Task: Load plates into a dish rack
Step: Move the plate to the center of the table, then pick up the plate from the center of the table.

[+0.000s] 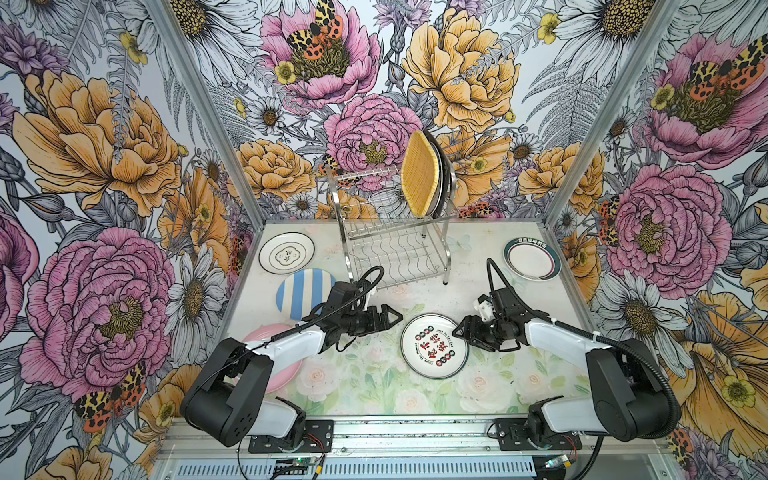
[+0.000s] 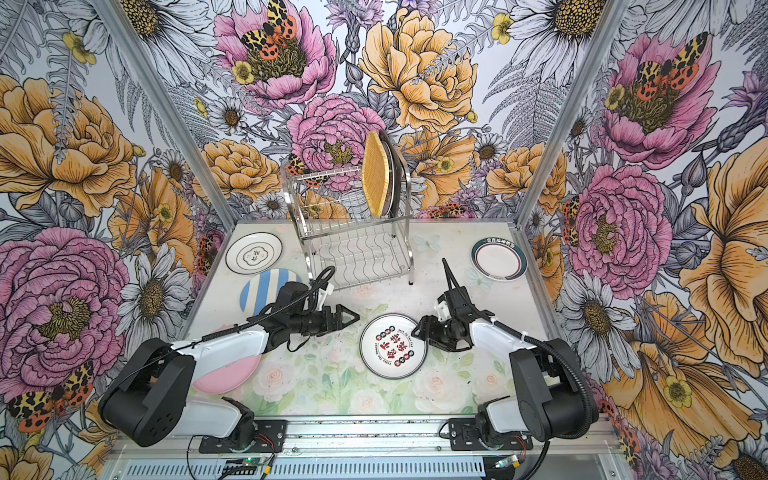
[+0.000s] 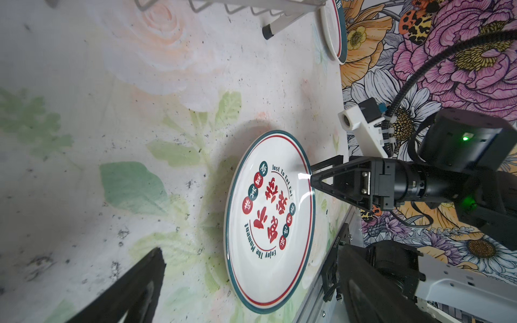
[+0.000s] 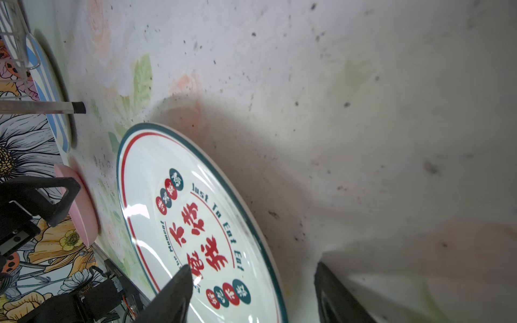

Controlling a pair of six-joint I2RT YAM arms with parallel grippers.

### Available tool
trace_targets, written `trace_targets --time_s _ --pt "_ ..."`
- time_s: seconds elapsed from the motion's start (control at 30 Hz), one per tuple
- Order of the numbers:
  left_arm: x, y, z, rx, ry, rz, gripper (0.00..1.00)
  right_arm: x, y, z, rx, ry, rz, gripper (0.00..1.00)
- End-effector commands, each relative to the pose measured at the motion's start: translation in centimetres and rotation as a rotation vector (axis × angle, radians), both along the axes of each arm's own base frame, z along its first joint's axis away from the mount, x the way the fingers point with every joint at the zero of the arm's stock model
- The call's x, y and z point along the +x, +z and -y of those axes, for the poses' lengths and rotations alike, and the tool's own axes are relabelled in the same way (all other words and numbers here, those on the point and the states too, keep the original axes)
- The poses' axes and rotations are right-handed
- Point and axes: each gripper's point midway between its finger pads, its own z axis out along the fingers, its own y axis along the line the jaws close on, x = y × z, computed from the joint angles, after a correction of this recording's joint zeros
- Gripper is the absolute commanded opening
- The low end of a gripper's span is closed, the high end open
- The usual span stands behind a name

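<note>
Right gripper (image 1: 460, 330) straddles flat, face-up lettered plate (image 1: 432, 348).

Your left arm (image 1: 286, 340) stretches forward and inward from its base, forearm low, toward the round white plate with the teal-and-red rim and red lettering (image 1: 434, 347). The left gripper (image 1: 395, 318) points at that plate from its left side, near the rim but apart from it. Its jaws are spread wide with nothing between them. Your right arm (image 1: 557, 336) comes in from the plate's right side, elbow raised and forearm sloping down. The right gripper (image 1: 459, 332) sits at the plate's rim with its jaws parted and straddling the edge. One finger (image 4: 179, 290) is over the plate's face, and the other finger (image 4: 335, 293) is outside the rim. You cannot tell whether either finger touches the plate.
</note>
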Motion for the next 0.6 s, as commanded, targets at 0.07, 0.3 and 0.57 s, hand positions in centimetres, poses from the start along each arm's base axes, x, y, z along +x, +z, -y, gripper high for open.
trace_targets --time_s 0.07,0.3,0.57 --pt "-0.5 0.3 0.3 -0.017 -0.022 -0.008 0.97 -1.6 -0.6 -0.2 0.025 0.055 -0.019 0.58" --pt "-0.6 0.1 0.2 -0.016 -0.023 -0.013 0.97 -1.8 -1.0 -0.8 0.042 0.104 -0.028 0.43" --pt "-0.7 0.2 0.1 -0.018 -0.017 -0.012 0.97 -1.7 -1.5 -1.1 0.045 0.127 -0.035 0.24"
